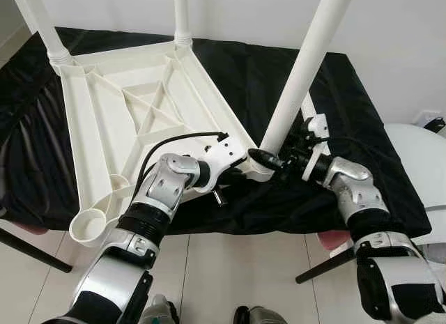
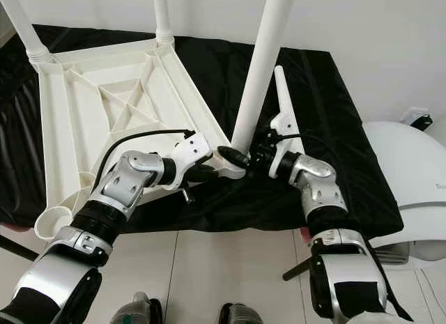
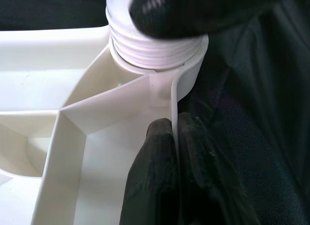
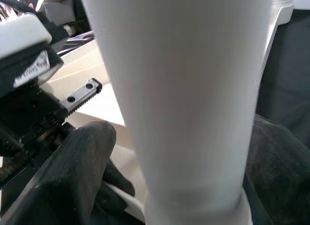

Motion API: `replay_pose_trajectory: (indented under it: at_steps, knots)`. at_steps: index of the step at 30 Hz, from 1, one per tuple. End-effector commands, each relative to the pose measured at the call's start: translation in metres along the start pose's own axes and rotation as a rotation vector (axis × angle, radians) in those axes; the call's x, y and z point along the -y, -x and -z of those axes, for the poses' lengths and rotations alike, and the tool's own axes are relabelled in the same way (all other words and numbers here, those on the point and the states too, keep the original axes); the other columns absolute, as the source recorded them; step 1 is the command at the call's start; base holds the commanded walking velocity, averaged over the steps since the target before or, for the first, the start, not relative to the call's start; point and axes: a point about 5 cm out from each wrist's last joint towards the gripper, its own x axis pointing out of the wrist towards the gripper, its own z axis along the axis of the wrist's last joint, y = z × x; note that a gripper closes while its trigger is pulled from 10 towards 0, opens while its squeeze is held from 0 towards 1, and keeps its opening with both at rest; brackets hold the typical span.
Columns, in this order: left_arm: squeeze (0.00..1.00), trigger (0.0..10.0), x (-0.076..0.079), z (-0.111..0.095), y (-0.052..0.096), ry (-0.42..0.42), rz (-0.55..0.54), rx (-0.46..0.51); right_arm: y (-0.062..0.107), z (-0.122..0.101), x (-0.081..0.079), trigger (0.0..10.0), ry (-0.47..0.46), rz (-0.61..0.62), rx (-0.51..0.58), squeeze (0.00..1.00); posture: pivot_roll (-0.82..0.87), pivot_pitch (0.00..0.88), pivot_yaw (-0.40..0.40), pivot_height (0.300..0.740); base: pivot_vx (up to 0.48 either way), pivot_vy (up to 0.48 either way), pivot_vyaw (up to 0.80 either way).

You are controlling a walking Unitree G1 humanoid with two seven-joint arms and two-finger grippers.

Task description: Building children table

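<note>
The white children's table lies upside down on a black cloth. Two legs stand screwed in at its far corners. A third white leg stands tilted in the near right corner socket. My right gripper is open around the base of this leg, with a finger on each side. My left gripper is shut on the thin rim of the table just below that socket. The near left corner socket is an empty ring.
The black cloth covers a low table with dark legs. Another slim white leg lies on the cloth behind my right wrist. A white rounded object stands at the right. Pale floor tiles lie below.
</note>
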Motion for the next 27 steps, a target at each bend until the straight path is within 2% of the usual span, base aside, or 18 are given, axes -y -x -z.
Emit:
replay_pose_trajectory:
  at_steps: [1,2,3,12,21,23,24,26,27]
  knots:
    - [0.0,10.0,-0.006,0.005,0.001,0.042,-0.139,0.012,0.001,0.0,0.001,2.5,0.003,-0.008,0.005,0.0,0.02,0.06,-0.047,0.74,0.0,0.0,0.0]
    - [0.0,10.0,-0.006,0.005,0.001,0.042,-0.139,0.012,0.001,0.0,0.001,2.5,0.003,-0.008,0.005,0.0,0.02,0.06,-0.047,0.74,0.0,0.0,0.0]
    - [0.0,10.0,-0.006,0.005,0.001,0.042,-0.139,0.011,0.001,0.001,0.002,0.0,-0.003,-0.013,0.006,0.0,0.02,0.06,-0.047,0.74,0.0,0.0,0.0]
    - [0.0,10.0,-0.006,0.005,0.001,0.042,-0.138,0.01,0.007,-0.002,0.005,0.0,0.003,-0.024,0.02,0.0,0.01,0.063,-0.048,0.74,0.0,0.0,0.0]
    - [0.0,10.0,-0.006,0.006,0.002,0.044,-0.139,0.011,0.008,-0.002,-0.003,0.0,-0.005,-0.022,0.065,0.0,0.01,0.067,-0.05,0.74,0.0,0.0,0.0]
    - [0.0,10.0,-0.006,0.006,0.002,0.047,-0.141,0.011,0.006,0.001,-0.013,0.0,-0.011,0.007,0.094,0.0,0.01,0.069,-0.055,0.74,0.0,0.0,0.0]
    - [0.0,10.0,-0.006,0.006,0.002,0.047,-0.141,0.011,0.006,0.001,-0.013,0.0,-0.011,0.007,0.094,0.0,0.01,0.069,-0.055,0.74,0.0,0.0,0.0]
    - [0.0,10.0,-0.005,0.007,0.001,0.049,-0.141,0.011,0.005,0.009,-0.025,0.0,-0.009,0.107,0.103,0.0,0.01,0.071,-0.056,0.74,0.0,0.0,0.0]
    - [0.0,10.0,-0.005,0.007,0.001,0.049,-0.141,0.011,0.005,0.01,-0.026,0.0,-0.006,0.129,0.098,0.0,0.01,0.071,-0.056,0.74,0.0,0.0,0.0]
